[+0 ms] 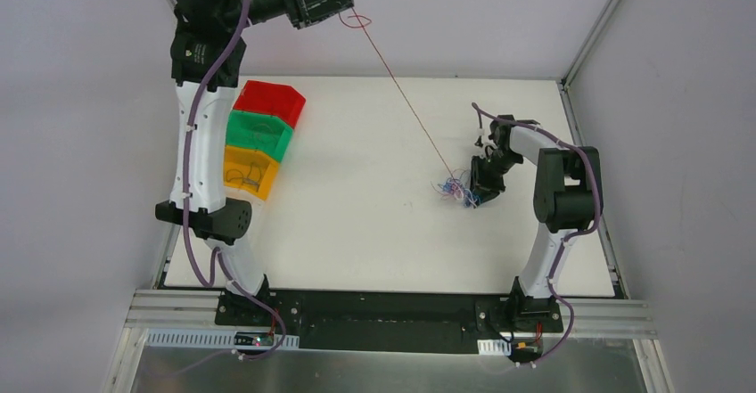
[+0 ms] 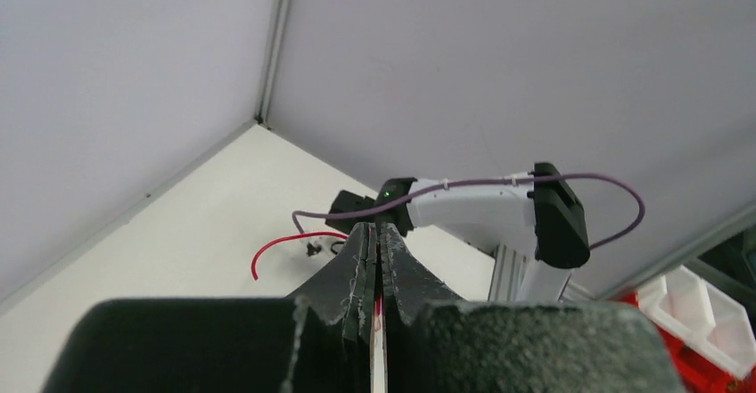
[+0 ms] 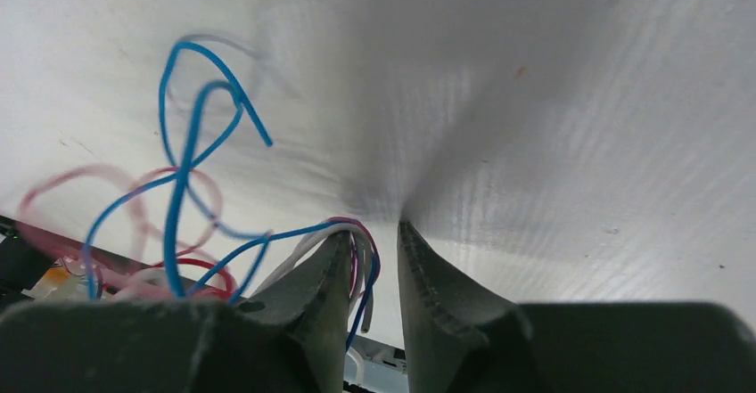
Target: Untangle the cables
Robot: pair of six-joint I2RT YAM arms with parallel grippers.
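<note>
Left gripper (image 1: pixel 349 10) is nearest the top cam, raised high just left of centre. Its fingers (image 2: pixel 367 264) are black with rough, serrated inner faces, pressed together on the red wire (image 1: pixel 401 85). That wire is hair-thin and taut, a straight diagonal from the fingertips down to the tangle (image 1: pixel 456 188), with a small loop just past the tips.

The tangle is a small curly bunch of red, blue and white/grey strands on the table right of centre, touching the right gripper (image 1: pixel 481 186).

Right wrist view: right gripper (image 3: pixel 382 255) is tip-down at the table with a narrow gap between the fingers, not closed. Blue, white and magenta strands curve round the tip of one finger (image 3: pixel 321 282) and down its inner face. Loose blue strands (image 3: pixel 183 170) curl up beside it, with blurred pink loops behind.

Table (image 1: pixel 357 233) is matt white with a faint ribbed sheen up close. Four plastic bins sit in a row at its left edge: red (image 1: pixel 272 101), green (image 1: pixel 258 133), yellow (image 1: pixel 250 168), white. The walls are plain pale grey with aluminium corner posts.
</note>
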